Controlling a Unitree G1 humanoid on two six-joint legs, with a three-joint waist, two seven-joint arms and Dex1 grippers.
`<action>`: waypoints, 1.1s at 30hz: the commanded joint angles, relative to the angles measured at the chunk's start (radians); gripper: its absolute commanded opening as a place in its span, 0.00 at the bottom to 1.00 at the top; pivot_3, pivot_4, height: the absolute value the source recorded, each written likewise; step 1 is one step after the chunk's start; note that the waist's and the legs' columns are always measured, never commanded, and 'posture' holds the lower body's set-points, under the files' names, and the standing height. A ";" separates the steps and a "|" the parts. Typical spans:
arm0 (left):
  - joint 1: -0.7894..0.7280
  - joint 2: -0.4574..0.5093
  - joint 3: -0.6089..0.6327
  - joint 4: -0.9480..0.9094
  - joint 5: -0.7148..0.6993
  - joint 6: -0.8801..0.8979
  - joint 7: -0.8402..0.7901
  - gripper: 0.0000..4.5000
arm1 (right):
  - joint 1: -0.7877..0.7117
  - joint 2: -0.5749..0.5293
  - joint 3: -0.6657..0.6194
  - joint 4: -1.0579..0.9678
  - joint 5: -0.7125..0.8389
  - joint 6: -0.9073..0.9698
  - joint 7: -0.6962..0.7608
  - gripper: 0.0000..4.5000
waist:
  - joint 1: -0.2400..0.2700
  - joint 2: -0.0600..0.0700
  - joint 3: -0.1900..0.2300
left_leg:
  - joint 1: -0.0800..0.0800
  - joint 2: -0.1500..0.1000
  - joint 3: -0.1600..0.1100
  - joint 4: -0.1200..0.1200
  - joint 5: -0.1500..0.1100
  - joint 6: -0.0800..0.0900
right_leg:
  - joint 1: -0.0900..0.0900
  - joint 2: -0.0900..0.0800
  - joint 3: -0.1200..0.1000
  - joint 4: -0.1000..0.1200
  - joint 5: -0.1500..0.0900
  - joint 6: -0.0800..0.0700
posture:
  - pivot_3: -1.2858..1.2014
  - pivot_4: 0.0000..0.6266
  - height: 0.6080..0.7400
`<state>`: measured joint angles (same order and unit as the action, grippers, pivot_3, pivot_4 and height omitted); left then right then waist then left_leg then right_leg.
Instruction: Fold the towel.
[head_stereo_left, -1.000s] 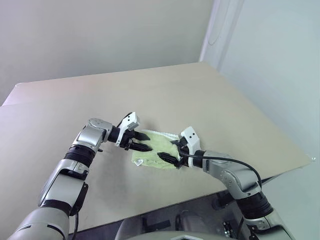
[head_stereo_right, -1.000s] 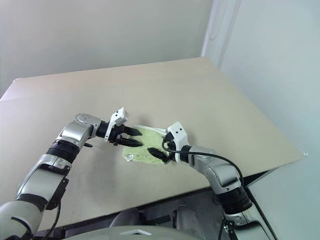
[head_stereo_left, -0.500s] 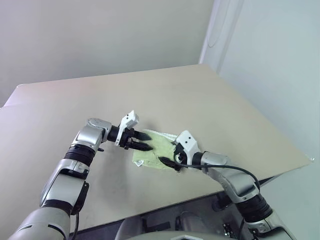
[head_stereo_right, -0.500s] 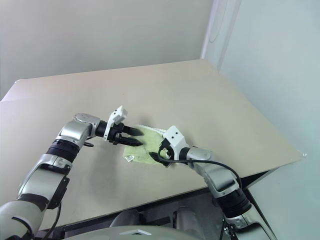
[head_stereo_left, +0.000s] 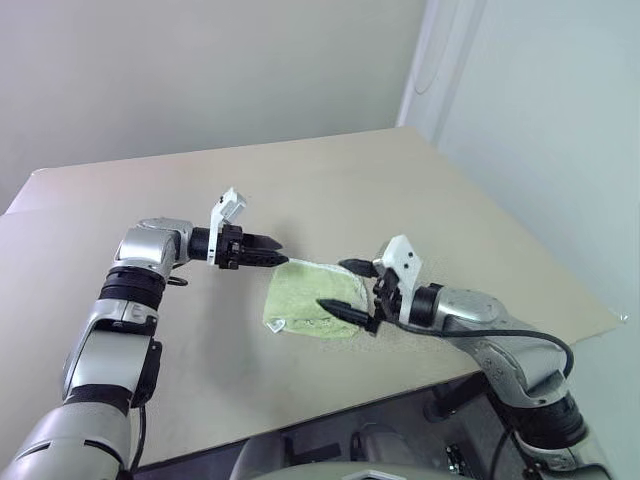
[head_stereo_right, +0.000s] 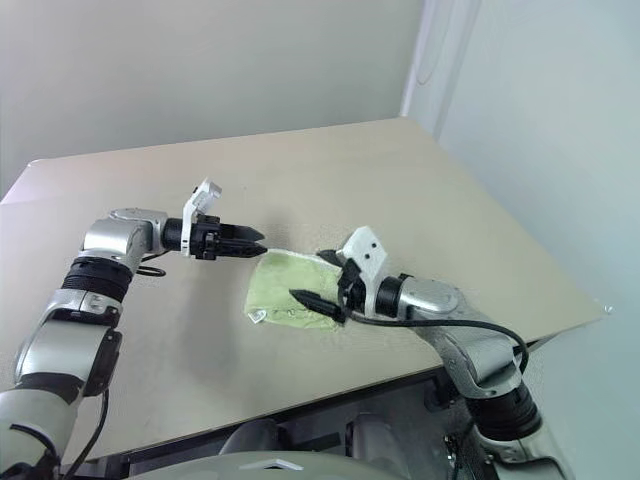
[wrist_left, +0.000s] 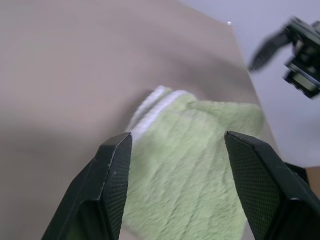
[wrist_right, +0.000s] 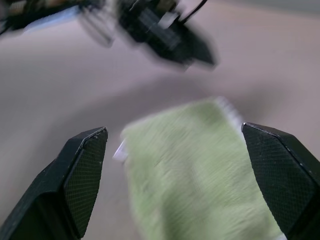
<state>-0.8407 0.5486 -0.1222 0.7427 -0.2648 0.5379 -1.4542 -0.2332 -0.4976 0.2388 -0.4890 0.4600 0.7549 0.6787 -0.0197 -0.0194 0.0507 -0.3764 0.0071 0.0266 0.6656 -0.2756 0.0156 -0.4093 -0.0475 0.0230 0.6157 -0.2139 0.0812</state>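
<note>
Lying flat on the tan table (head_stereo_left: 420, 190), toward its near edge, the towel (head_stereo_left: 308, 300) is a compact light green rectangle with a whitish stitched edge showing at its far corner and a small white label loop (head_stereo_left: 277, 325) poking out at the near left corner. Its outline is far smaller than an open cloth of this kind would likely be, and its edges look doubled, so I judge that at least one fold is already in place, though how many layers it has cannot be told. The left gripper (head_stereo_left: 272, 256) hangs just off the towel's far left corner, above the table, its black fingers parted with nothing between them. The right gripper (head_stereo_left: 349, 287) hovers at the towel's right side, its jaws spread wide and empty, one finger over the near edge of the cloth and the other over the far edge. Neither claw grasps the cloth. What may remain, in my judgement, is at most a further fold or a tidying of the edges; otherwise the task looks close to finished.
</note>
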 joint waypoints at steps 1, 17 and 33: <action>-0.032 -0.004 0.019 0.020 0.012 -0.038 0.018 0.69 | -0.048 -0.007 0.065 0.017 -0.059 -0.023 0.011 1.00 | 0.000 0.000 0.000 | -0.001 0.000 0.000 0.000 0.000 0.000 | 0.000 0.000 0.000 0.000 0.000 0.000 | 0.52 0.00 1.00; -0.020 -0.033 0.016 0.037 0.044 -0.102 0.070 0.69 | -0.130 0.009 0.247 0.186 -0.228 -0.080 0.114 1.00 | 0.003 -0.001 0.000 | -0.016 -0.003 0.001 0.001 0.000 0.000 | -0.015 0.001 0.000 0.002 0.003 -0.003 | 0.52 0.00 1.00; -0.021 -0.047 0.009 0.066 0.072 -0.149 0.092 0.69 | -0.176 -0.007 0.376 0.385 -0.618 -0.280 0.007 1.00 | -0.001 -0.001 -0.001 | -0.008 -0.002 0.000 0.002 0.000 0.000 | -0.010 0.003 0.000 0.005 0.002 -0.003 | 0.52 0.00 1.00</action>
<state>-0.8384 0.4981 -0.1254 0.8110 -0.1992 0.4049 -1.3655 -0.3968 -0.4899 0.6329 -0.1719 -0.0782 0.4567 0.7400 -0.0205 -0.0207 0.0500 -0.3812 0.0053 0.0259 0.6676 -0.2751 0.0157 -0.4162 -0.0439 0.0227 0.6207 -0.2114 0.0780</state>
